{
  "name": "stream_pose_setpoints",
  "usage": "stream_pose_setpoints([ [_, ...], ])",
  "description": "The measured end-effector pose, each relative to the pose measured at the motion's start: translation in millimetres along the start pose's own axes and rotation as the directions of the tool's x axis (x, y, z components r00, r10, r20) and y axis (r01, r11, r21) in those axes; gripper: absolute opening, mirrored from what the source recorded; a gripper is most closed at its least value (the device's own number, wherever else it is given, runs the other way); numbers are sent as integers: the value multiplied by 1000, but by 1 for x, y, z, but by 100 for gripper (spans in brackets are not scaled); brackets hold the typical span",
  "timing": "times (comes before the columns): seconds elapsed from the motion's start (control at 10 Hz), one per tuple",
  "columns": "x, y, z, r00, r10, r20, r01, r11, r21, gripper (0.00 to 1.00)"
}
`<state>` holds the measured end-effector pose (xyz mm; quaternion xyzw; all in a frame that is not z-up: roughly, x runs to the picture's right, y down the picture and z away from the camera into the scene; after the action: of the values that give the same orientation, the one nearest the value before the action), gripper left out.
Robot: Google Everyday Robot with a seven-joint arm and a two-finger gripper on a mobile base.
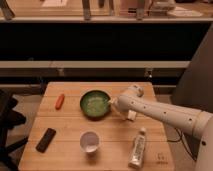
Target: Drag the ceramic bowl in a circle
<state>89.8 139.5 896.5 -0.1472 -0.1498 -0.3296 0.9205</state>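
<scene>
ITEM ceramic bowl (pixel 95 104) | centre of frame, upright on wooden table (pixel 116 139) | gripper (pixel 113 102) at right rim, probably set there for purchase to drag bowl round; clamped or loose: cannot tell | white cup (pixel 90 141) below bowl, near likely circle path

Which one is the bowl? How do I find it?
Find the wooden table, then look at its middle, toward the back. The ceramic bowl sits there, with the gripper at its right rim. It is the wide, dark green dish, not the small white cup nearer the front.
</scene>
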Motion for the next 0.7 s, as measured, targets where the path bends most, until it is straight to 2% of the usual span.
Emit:
stream_pose_setpoints([
  [0.2, 0, 2, 2, 1000, -7, -1, 7, 1000, -2, 42],
  [0.6, 6, 12, 0, 1000, -17, -2, 17, 1000, -5, 7],
  [0.7, 7, 16, -2, 1000, -1, -7, 1, 1000, -7, 1],
])
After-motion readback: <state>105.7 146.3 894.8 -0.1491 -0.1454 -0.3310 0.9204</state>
